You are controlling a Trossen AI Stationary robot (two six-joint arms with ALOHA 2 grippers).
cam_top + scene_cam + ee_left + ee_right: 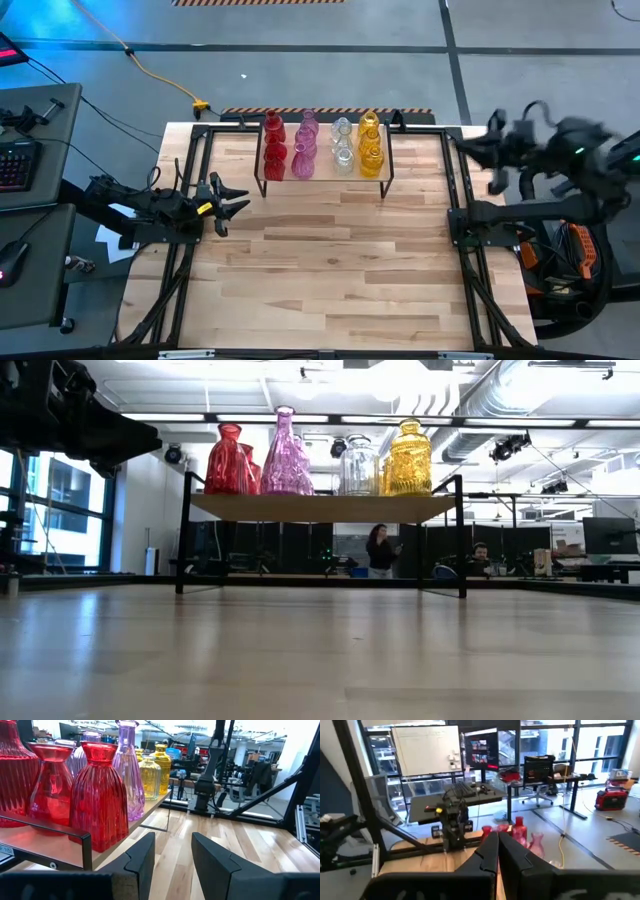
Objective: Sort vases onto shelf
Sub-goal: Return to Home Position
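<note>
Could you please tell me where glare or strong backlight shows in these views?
Low view: ceiling lights flare white above the vases, which glow backlit on the shelf. Left wrist view: the background is washed out bright, and the red vases tint the plank beneath them red. High view: the table is evenly lit, without glare.

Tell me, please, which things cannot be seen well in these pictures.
- Low view: the front vases on the shelf hide those behind them.
- High view: the right arm is blurred.
- Right wrist view: the right gripper, shut, covers some vases; the rest are too small to count.
- Left wrist view: one red vase is cut off by the edge.
</note>
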